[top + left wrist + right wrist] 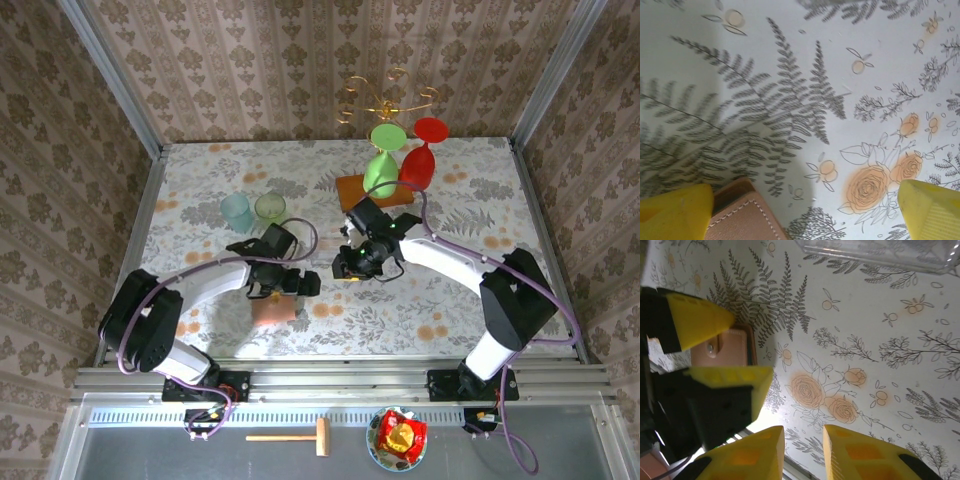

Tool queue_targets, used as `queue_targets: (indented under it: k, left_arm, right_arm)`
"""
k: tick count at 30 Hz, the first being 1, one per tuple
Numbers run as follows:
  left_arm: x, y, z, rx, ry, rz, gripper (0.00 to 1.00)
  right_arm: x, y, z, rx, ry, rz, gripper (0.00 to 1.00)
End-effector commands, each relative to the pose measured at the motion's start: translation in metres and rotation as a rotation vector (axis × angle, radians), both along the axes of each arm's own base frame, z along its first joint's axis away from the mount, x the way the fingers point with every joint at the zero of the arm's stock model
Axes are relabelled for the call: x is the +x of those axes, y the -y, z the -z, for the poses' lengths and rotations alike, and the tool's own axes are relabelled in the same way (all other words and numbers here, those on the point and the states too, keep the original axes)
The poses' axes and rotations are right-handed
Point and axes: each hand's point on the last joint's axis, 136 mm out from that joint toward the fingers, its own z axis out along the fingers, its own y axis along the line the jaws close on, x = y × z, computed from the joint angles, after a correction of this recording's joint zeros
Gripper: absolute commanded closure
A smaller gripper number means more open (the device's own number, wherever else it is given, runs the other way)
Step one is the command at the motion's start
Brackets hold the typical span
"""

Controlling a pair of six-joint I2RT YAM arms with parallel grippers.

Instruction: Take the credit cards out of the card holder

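Note:
The card holder (272, 308), brown stitched leather, lies shut on the floral tablecloth near the front edge. In the left wrist view its corner (742, 216) sits between my fingers, close against the left finger (675, 210). My left gripper (283, 290) hovers over it, jaws wide open and gripping nothing (805, 195). The right wrist view shows the holder (730, 347) with a snap stud, framed by the left gripper's yellow fingers. My right gripper (350, 268) is a short way to the right, open (804, 452) over bare cloth. The credit cards are hidden.
A green goblet (385, 160) and a red goblet (422, 155) stand on a wooden board (362, 190) at the back, right behind the right arm. Two small glass cups (238, 212) (270, 207) stand behind the left gripper. The table's front rail (340, 378) is close.

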Motion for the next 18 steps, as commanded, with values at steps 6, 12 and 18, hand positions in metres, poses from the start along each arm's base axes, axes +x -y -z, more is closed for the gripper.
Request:
queue_targets:
  k: [6,12,18]
  left_arm:
    - [-0.037,0.003,0.005,0.079,-0.052,-0.029,0.05]
    - [-0.067,-0.005,0.007,0.092,-0.067,-0.069,0.05]
    - [-0.083,-0.026,0.002,0.139,-0.067,-0.121,0.04]
  right_arm:
    - [-0.002,0.01,-0.005,0.032,0.002,0.01,0.73]
    - [-0.003,0.012,0.002,0.026,-0.01,0.002,0.73]
    - [-0.002,0.012,0.003,0.03,-0.012,-0.001,0.72]
